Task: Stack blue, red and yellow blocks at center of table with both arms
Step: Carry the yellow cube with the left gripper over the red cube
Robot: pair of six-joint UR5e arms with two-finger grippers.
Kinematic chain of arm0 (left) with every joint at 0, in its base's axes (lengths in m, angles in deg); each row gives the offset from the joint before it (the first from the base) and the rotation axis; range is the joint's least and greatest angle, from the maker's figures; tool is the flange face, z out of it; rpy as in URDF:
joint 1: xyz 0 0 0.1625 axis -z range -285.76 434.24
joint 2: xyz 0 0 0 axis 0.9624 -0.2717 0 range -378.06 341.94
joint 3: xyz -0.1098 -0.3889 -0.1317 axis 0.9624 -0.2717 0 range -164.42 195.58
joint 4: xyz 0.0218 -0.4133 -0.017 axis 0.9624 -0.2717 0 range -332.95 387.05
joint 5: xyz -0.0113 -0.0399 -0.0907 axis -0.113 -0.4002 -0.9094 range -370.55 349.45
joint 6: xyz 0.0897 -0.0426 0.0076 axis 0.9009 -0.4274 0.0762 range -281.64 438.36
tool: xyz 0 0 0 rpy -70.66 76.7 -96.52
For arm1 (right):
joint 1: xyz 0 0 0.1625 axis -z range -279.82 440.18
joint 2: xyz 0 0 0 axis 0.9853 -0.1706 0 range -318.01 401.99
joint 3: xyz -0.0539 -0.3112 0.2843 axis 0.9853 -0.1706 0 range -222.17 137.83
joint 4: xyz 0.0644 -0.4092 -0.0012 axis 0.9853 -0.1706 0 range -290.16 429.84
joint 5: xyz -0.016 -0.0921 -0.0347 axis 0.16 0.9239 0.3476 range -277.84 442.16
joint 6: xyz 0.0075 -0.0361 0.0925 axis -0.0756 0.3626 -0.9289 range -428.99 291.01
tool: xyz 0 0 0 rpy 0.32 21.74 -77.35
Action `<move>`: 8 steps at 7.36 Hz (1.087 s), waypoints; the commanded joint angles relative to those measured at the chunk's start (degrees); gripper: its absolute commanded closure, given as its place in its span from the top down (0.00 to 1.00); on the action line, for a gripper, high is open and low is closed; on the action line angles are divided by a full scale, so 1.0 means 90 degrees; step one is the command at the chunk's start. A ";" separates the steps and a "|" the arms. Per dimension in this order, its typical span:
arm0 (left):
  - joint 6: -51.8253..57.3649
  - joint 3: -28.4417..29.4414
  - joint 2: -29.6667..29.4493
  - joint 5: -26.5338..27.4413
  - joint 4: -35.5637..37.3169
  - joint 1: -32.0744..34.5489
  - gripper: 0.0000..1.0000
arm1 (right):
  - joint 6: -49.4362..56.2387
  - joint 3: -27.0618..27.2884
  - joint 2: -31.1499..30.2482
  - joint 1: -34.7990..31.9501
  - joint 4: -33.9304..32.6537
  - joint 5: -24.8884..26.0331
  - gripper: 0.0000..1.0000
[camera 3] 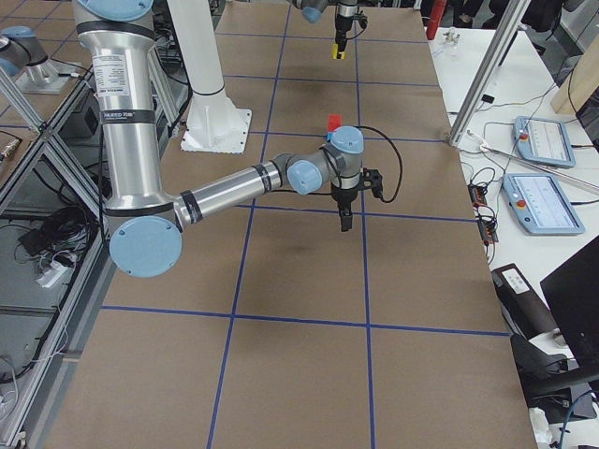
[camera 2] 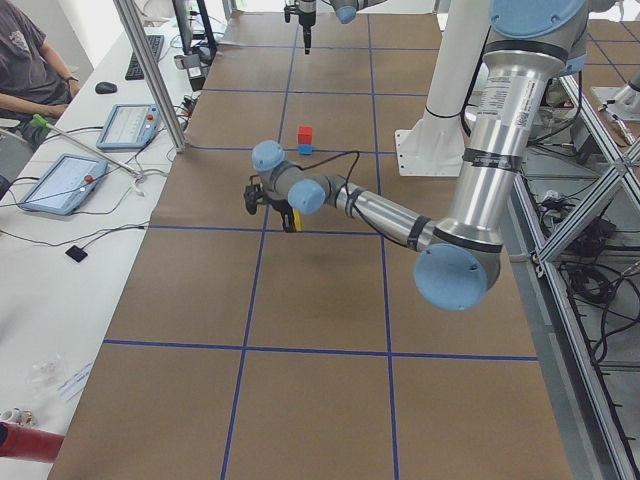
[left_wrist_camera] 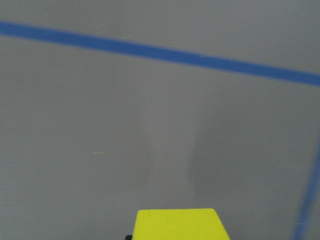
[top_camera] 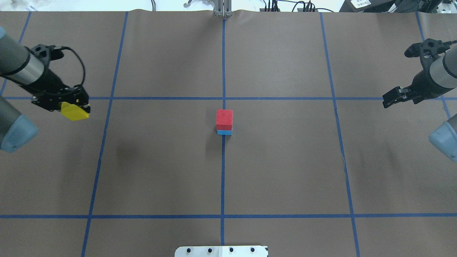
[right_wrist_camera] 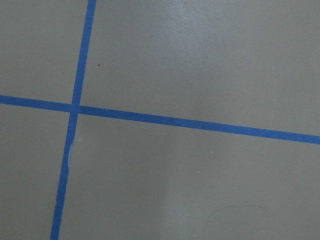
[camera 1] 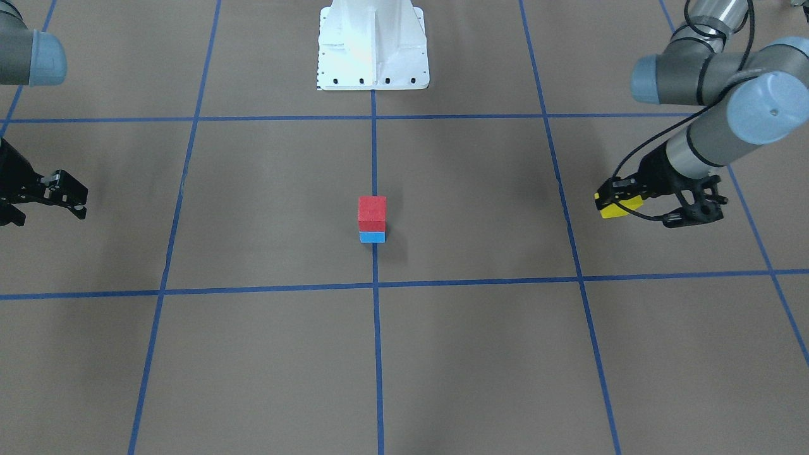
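Note:
A red block point(camera 1: 371, 213) sits on a blue block point(camera 1: 372, 237) at the table's centre, on the middle blue tape line; the stack also shows in the overhead view point(top_camera: 224, 119). My left gripper point(top_camera: 76, 109) is shut on a yellow block point(top_camera: 74, 111) and holds it above the table far to the stack's left. The yellow block point(left_wrist_camera: 180, 224) fills the bottom edge of the left wrist view. My right gripper point(top_camera: 391, 100) is open and empty, far to the stack's right, above the table. The right wrist view shows only tape lines.
The white robot base point(camera 1: 373, 44) stands at the table's near edge behind the stack. Blue tape lines point(top_camera: 223, 216) grid the brown table. Tablets point(camera 2: 60, 180) and a seated person point(camera 2: 25, 60) are beyond the table's far side.

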 commanded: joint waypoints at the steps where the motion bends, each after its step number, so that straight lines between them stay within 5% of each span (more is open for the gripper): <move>1: -0.0995 -0.0187 -0.1976 0.1007 0.1179 -0.1194 0.00 | 0.0019 -0.0013 -0.0006 0.0000 0.0000 0.0002 1.00; 4: -0.1621 0.1866 -0.4320 0.2163 0.1405 -0.2222 0.00 | 0.0000 -0.0062 -0.0016 0.0000 0.0000 -0.0008 1.00; 8: -0.1564 0.3143 -0.4893 0.2761 0.0996 -0.2449 0.00 | 0.0000 -0.0062 -0.0036 0.0000 0.0000 -0.0018 1.00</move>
